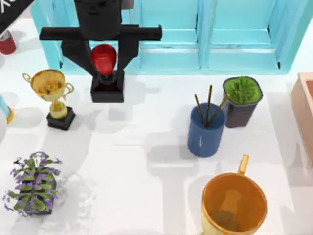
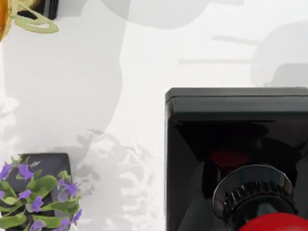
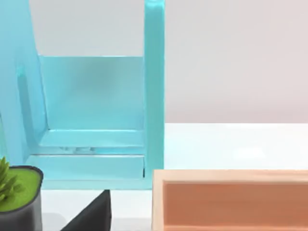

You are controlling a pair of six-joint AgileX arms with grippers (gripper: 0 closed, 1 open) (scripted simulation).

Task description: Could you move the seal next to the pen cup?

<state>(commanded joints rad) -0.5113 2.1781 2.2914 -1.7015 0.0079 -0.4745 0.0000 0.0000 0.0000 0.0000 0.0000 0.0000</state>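
Jaws of the left gripper pinch the red knob of the seal, whose black base hangs just below them over the table. The pen cup stands well apart to the jaws' right, a gold trophy near their left.

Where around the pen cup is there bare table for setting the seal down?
Left of the pen cup, bare table runs toward the trophy and the seal in the left gripper. Crowded: green potted plant behind-right, orange mug in front.
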